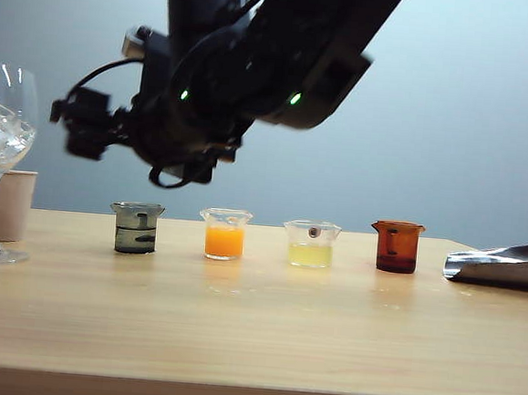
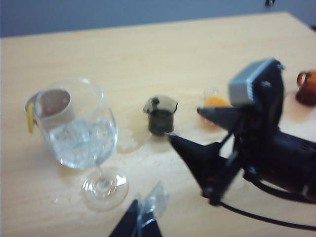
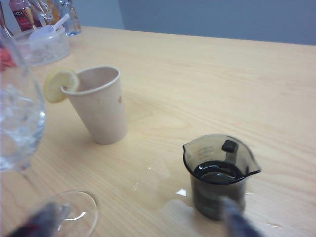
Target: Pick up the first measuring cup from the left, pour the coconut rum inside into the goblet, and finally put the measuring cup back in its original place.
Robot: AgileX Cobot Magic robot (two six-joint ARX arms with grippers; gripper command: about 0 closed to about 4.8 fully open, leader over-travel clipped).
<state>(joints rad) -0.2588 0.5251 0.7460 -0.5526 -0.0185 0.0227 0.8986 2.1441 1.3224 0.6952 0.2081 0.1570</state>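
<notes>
I see the right gripper (image 3: 143,224) hanging low over the pale wood surface (image 1: 263,326), its fingers (image 3: 237,222) spread wide apart with nothing between them. The first measuring cup (image 3: 219,175) stands upright just ahead of one fingertip — coconut rum (image 3: 217,174) inside, wet patches on the wood around it. The goblet (image 3: 19,123), holding ice, sits beyond the other finger, a paper cup (image 3: 98,103) with a lemon slice behind it. The left gripper (image 2: 140,219) hovers high above the wood; I cannot tell how its fingers stand. Behind everything, a plain blue-grey wall (image 1: 452,130).
</notes>
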